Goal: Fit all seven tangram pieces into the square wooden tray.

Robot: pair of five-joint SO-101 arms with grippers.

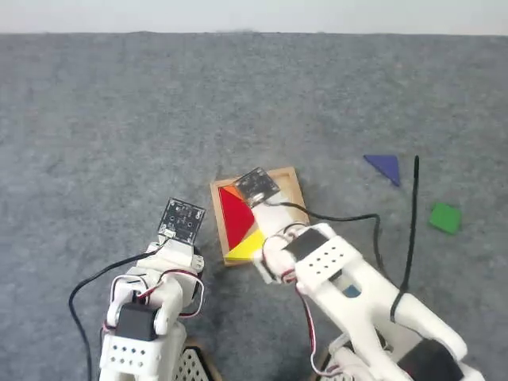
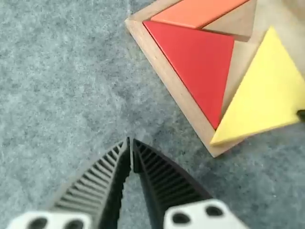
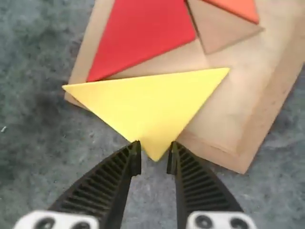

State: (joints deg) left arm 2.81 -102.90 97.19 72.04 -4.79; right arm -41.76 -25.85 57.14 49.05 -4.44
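While the right claw [image 3: 153, 151] is pinching one corner of the yellow triangle [image 3: 147, 100], we are seeing its jaws spread only as wide as that tip, one pressing each side of it. That corner is sticking out past the tray [image 3: 259, 81] rim, over the grey worktop [image 1: 119, 119].

The yellow triangle is not sitting in the recess. It is lying across the rim, with a second corner overhanging the tray's outer edge and the rest covering part of the bare wood inside.

The red triangle [image 3: 143, 28] is lying flat in the recess along one rim. The orange piece [image 3: 236, 7] is lying just beside it, towards the tray's corner. We are seeing bare wood between these two and the yellow one.

The left claw [image 2: 131, 143] is hanging over bare worktop just off a tray corner. Its jaws are pressed together at the tips, holding nothing and touching no piece.

In the high view, the blue triangle [image 1: 384, 167] and the green square [image 1: 444, 217] are lying on the worktop well apart from the tray, on the right arm's side, with the green one nearer the arms.
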